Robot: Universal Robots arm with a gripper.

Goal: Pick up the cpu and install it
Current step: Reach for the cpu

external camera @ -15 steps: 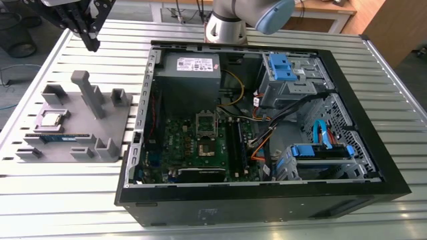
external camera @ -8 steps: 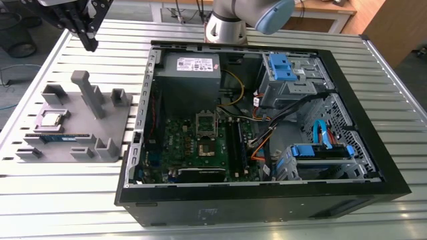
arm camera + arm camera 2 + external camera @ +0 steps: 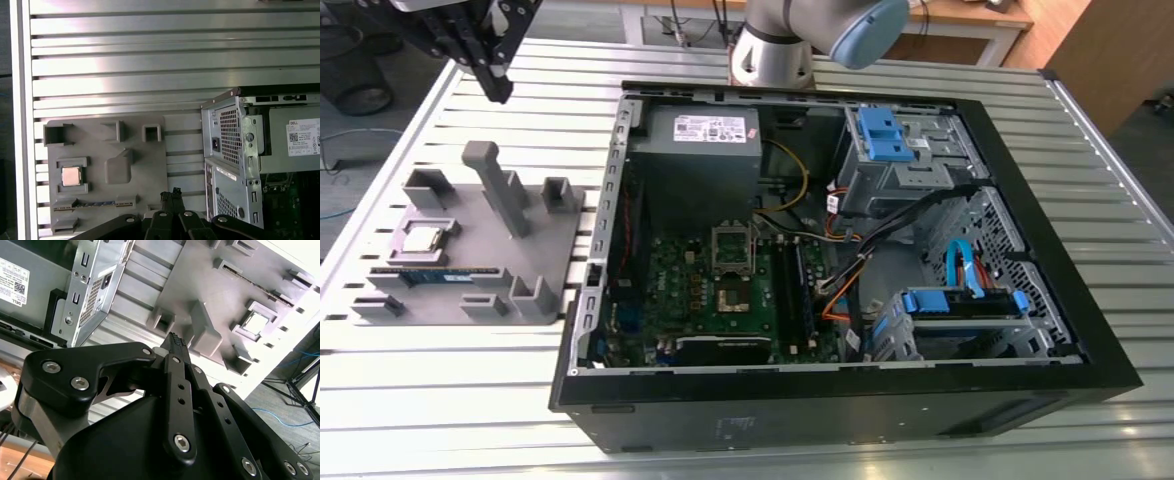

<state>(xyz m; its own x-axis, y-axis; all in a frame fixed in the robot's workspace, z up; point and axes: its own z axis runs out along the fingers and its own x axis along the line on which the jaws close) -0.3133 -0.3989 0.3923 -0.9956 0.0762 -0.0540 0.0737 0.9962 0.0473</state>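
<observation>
Exterior view: one cpu (image 3: pixel 426 238), one holder (image 3: pixel 555 243)

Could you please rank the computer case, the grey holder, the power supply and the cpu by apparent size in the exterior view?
Largest to smallest:
1. computer case
2. grey holder
3. power supply
4. cpu, resting on the grey holder
No two look alike in size.

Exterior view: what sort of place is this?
Probably a robotics lab workbench: an opened desktop computer case lies on a slotted aluminium table, beside a grey parts fixture holding the cpu.
</observation>
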